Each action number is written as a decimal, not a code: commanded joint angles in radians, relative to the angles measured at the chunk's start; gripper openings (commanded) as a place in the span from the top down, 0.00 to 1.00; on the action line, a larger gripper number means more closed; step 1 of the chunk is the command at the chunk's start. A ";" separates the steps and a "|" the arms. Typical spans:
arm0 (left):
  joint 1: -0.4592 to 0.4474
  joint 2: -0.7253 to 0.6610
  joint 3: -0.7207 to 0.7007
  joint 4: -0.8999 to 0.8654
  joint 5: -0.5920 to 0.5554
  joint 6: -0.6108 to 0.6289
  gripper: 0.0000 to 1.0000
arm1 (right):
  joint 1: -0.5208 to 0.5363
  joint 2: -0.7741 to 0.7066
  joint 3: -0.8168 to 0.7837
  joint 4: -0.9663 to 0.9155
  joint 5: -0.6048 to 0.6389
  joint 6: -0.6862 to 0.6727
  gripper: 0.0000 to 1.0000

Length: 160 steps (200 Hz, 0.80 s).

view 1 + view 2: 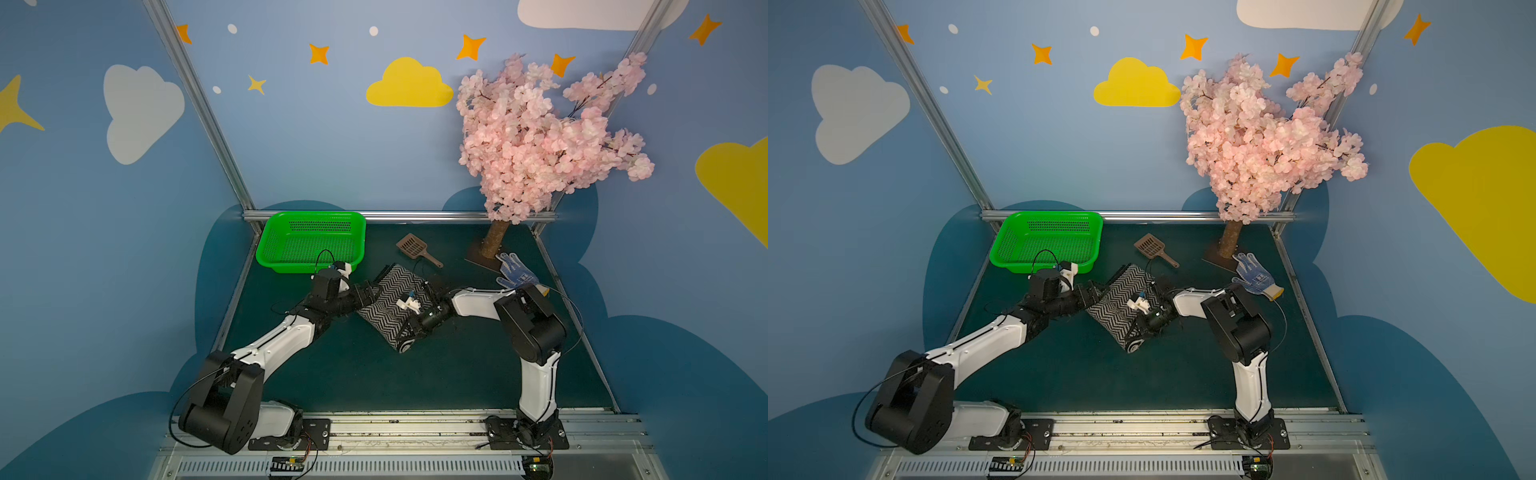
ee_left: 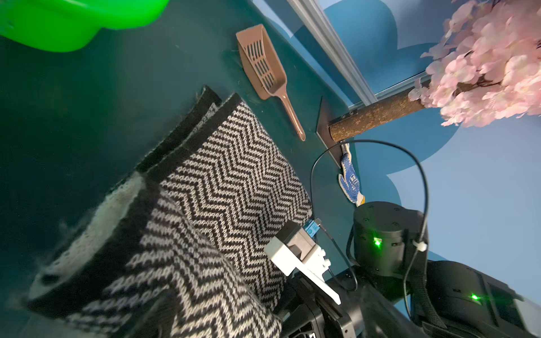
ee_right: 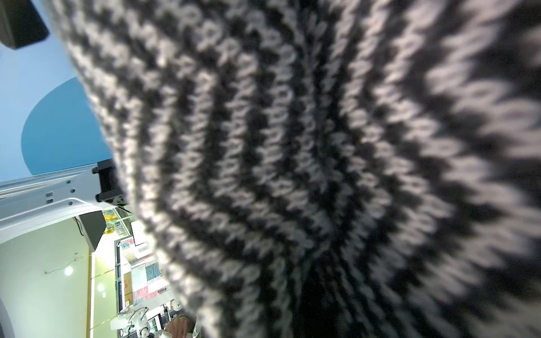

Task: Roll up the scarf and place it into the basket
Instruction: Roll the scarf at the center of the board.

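Note:
The scarf point(image 1: 390, 299) lies mid-table as a loose roll, zigzag face up, with its coiled end point(image 1: 405, 345) toward the front. My left gripper point(image 1: 369, 293) stands open at the roll's left edge; in the left wrist view the scarf point(image 2: 228, 175) covers its jaws. My right gripper point(image 1: 409, 318) presses into the roll's right side and is shut on the knit. The scarf point(image 3: 322, 146) fills the right wrist view and hides those jaws. The green basket point(image 1: 266, 249) stands empty at the back left, just behind my left wrist.
A brown slotted scoop point(image 1: 411, 245) lies behind the scarf. At the back right stands a pink blossom tree point(image 1: 540, 137) on a flat base, with a blue-dotted white glove point(image 1: 515, 270) beside it. Metal rails edge the dark green table.

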 commanded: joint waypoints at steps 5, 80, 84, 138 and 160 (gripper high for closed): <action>-0.015 -0.003 -0.008 0.089 0.004 -0.018 0.02 | -0.022 0.025 -0.038 0.059 0.048 0.044 0.83; -0.027 -0.007 -0.027 0.128 -0.015 0.001 0.02 | -0.053 0.062 -0.091 0.135 0.027 0.106 0.83; -0.026 0.007 -0.025 0.140 -0.011 -0.004 0.02 | -0.053 0.064 -0.091 0.138 0.025 0.110 0.83; -0.031 0.168 0.012 0.195 -0.080 -0.009 0.03 | -0.066 0.066 -0.076 0.094 0.035 0.122 0.82; -0.027 0.247 0.060 0.182 -0.082 0.005 0.03 | -0.069 0.062 -0.089 0.094 0.042 0.126 0.81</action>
